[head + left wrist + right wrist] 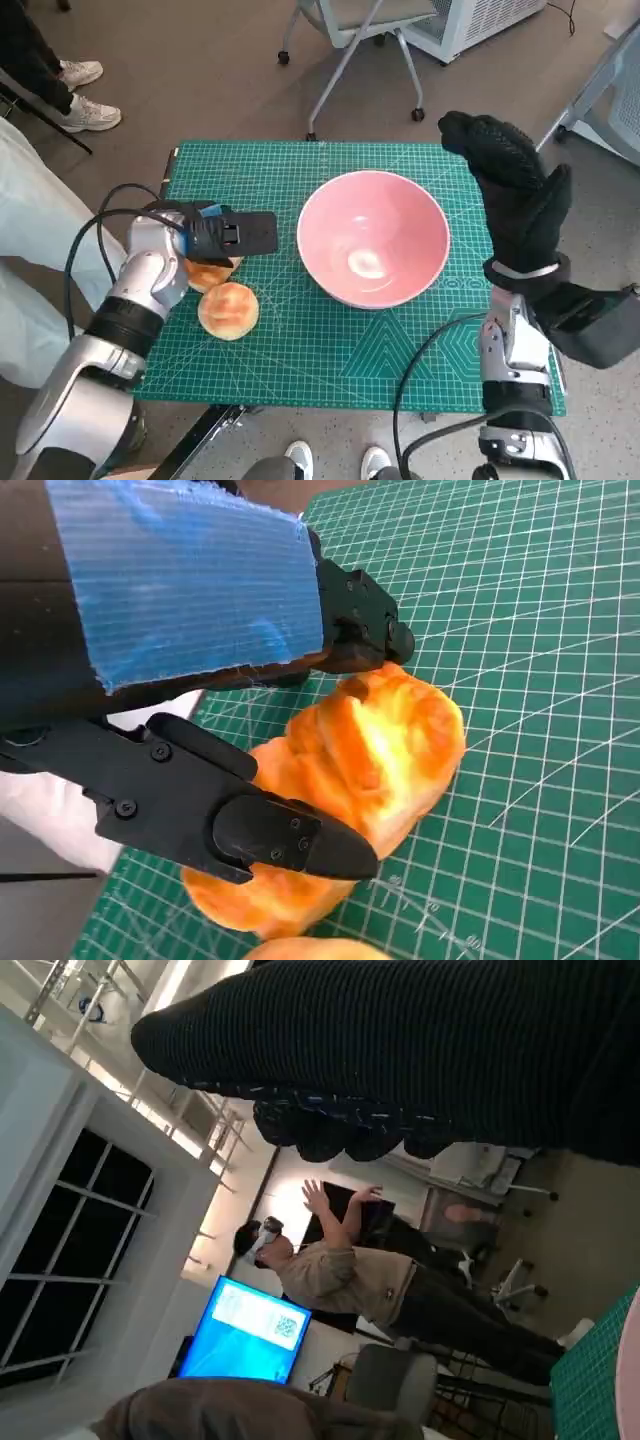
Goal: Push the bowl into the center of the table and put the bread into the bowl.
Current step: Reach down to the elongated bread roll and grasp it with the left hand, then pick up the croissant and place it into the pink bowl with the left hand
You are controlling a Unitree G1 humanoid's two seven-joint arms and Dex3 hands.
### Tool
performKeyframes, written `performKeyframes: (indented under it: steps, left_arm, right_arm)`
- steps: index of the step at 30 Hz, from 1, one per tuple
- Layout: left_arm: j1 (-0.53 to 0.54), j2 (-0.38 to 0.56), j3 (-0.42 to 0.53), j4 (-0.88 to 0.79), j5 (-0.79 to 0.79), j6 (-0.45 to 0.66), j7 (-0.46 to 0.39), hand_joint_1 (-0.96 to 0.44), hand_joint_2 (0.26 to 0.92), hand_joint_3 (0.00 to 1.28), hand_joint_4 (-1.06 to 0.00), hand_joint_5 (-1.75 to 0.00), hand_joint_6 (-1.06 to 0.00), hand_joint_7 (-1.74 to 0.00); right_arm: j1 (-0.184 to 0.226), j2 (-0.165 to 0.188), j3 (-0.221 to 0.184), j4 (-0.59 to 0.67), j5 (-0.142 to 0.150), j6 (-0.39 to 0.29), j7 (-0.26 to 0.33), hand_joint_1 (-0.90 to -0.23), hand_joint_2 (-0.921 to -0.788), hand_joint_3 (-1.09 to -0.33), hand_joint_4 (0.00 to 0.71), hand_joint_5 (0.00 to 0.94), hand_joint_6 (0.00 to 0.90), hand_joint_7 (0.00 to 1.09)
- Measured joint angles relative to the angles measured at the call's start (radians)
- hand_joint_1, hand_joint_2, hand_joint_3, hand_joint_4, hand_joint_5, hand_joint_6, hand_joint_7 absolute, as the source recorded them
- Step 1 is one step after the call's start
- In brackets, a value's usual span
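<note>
Two bread rolls (228, 309) sit at your left tabletop (330, 370) edge; left hand (225, 235) grasps the upper one (370, 750). Pink bowl (372, 250) near centre. Right hand (515, 190) raised, released, beside it. Grey floor (200, 80), chairs (355, 30), blue monitor (245, 1332) behind.

Even bright light; glare spot inside bowl (368, 262); right wrist view dim, backlit.

Head view: I look steeply down on the green mat (330, 340).
Left wrist view: very close behind my left hand (190, 670), facing the bread (370, 750); shares both with head.
Right wrist view: faces outward at a person (350, 1280).
</note>
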Motion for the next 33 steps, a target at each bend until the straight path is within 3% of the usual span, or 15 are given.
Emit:
performKeyframes:
  steps: [8,10,12,15,17,26,27,29,33]
  left_arm:
    - [0.024,-0.025,0.028,0.001,-0.009,0.018,0.118,-0.24,0.844,0.0,-0.66,-0.16,-0.54,-0.2]
    - [0.029,-0.029,0.034,0.002,-0.012,0.018,0.143,-0.16,0.834,0.0,-0.66,-0.46,-0.53,-0.31]
    - [0.032,-0.031,0.04,0.003,-0.016,0.017,0.164,0.11,0.871,0.01,-0.71,-0.84,-0.52,-0.47]
    - [0.034,-0.032,0.049,0.008,-0.02,0.011,0.2,0.3,0.885,0.01,-0.78,-1.01,-0.53,-0.58]
    - [0.035,-0.032,0.053,0.014,-0.021,0.0,0.226,0.35,0.888,0.01,-0.8,-1.05,-0.54,-0.63]
    - [0.035,-0.035,0.051,0.052,-0.022,-0.052,0.292,0.39,0.905,0.03,-0.76,-1.16,-0.54,-0.79]
    - [0.034,-0.035,0.05,0.056,-0.022,-0.057,0.297,0.25,0.901,0.06,-0.73,-1.16,-0.58,-0.92]
    - [0.034,-0.035,0.049,0.066,-0.021,-0.068,0.306,0.13,0.897,0.08,-0.7,-1.17,-0.62,-1.04]
    - [0.034,-0.033,0.049,0.072,-0.021,-0.084,0.318,0.03,0.9,0.1,-0.7,-1.2,-0.62,-1.11]
  right_arm:
    - [0.0,0.0,-0.001,0.001,0.0,0.0,0.0,-0.64,-0.921,-0.722,0.186,0.0,0.059,0.53]
    - [0.0,0.0,-0.002,0.003,0.0,0.0,0.0,-0.64,-0.921,-0.721,0.187,0.0,0.06,0.53]
    - [0.0,0.0,-0.002,0.004,0.0,0.0,0.0,-0.64,-0.921,-0.72,0.188,0.001,0.061,0.53]
    - [0.0,0.0,-0.002,0.005,0.0,0.0,0.0,-0.64,-0.921,-0.719,0.188,0.001,0.062,0.53]
    - [0.0,0.0,-0.003,0.005,0.0,0.0,0.0,-0.64,-0.921,-0.719,0.188,0.001,0.063,0.53]
    - [0.0,0.0,-0.004,0.005,0.0,0.0,0.0,-0.639,-0.921,-0.72,0.188,0.001,0.065,0.52]
    - [0.0,0.0,-0.004,0.005,0.0,0.0,0.0,-0.638,-0.921,-0.72,0.188,0.001,0.065,0.52]
    - [0.0,0.0,-0.005,0.005,0.0,0.0,0.0,-0.637,-0.921,-0.721,0.188,0.0,0.067,0.52]
    - [0.0,-0.001,-0.007,0.005,0.0,0.0,0.0,-0.637,-0.921,-0.722,0.192,0.002,0.071,0.52]
